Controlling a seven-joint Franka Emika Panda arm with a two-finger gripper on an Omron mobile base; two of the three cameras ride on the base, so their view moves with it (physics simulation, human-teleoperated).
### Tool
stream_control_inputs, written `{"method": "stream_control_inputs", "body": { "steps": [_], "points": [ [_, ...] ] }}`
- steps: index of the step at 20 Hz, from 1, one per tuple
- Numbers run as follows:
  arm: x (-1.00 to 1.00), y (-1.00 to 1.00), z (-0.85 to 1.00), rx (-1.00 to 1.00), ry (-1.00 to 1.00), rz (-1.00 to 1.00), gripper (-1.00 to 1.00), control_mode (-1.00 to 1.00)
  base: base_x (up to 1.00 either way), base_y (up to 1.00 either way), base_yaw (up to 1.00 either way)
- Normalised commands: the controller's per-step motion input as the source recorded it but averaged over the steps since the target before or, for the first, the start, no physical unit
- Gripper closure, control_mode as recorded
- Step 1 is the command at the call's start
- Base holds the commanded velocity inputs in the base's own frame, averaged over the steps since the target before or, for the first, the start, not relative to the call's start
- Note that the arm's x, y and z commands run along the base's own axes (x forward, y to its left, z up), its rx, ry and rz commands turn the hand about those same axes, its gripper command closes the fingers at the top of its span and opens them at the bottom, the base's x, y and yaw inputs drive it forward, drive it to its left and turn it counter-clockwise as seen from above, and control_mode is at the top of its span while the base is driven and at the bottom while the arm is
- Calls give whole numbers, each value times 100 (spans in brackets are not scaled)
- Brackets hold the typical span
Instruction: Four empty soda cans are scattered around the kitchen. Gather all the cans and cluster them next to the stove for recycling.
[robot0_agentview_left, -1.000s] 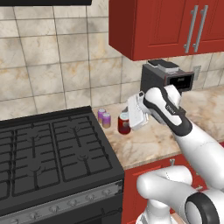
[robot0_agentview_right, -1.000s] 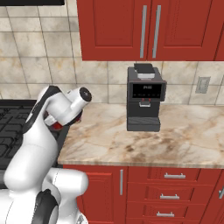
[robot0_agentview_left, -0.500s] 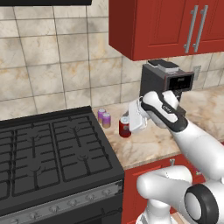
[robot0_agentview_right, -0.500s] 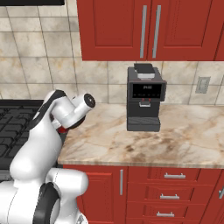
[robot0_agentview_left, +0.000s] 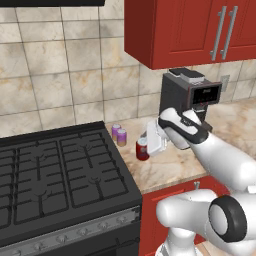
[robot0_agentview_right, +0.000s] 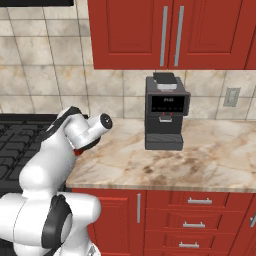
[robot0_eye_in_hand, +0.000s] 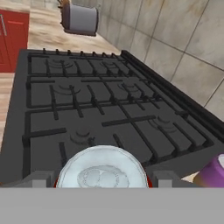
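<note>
My gripper (robot0_agentview_left: 149, 144) is shut on a red soda can (robot0_agentview_left: 142, 149), which stands upright at counter level just right of the stove (robot0_agentview_left: 60, 165). In the hand view the can's silvery top (robot0_eye_in_hand: 101, 169) sits between my two finger tips, with the black grates of the stove (robot0_eye_in_hand: 100, 100) spread beyond it. Two purple soda cans (robot0_agentview_left: 116, 130) (robot0_agentview_left: 121, 137) stand close together on the beige counter, between the red can and the stove's back right corner. One purple can (robot0_eye_in_hand: 212, 173) shows at the hand view's right edge. From the right base view my own arm hides the hand.
A dark coffee machine (robot0_agentview_left: 187, 97) (robot0_agentview_right: 165, 112) stands against the wall to the right of the cans. Red wall cabinets (robot0_agentview_left: 190, 30) hang above it. A grey toaster (robot0_eye_in_hand: 79, 18) sits on the counter beyond the stove's far side. Bare counter (robot0_agentview_right: 200, 155) stretches right.
The hand has sunk a little with the red can toward the counter, and the wrist has turned slightly. The purple cans have stayed put.
</note>
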Motion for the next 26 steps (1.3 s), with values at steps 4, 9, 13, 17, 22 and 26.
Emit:
{"method": "stream_control_inputs", "body": {
  "steps": [4,9,13,17,22,26],
  "points": [
    [25,-1,-25,1,2,0,100,-100,0,0,0],
    [27,0,-25,5,1,0,100,-100,0,0,0],
    [27,0,-26,5,1,0,100,-100,0,0,0],
    [29,0,-24,4,1,0,100,-100,0,0,0],
    [34,0,-22,1,0,-3,100,-100,0,0,0],
    [34,1,-15,0,0,-5,100,-100,0,0,0]
  ]
}}
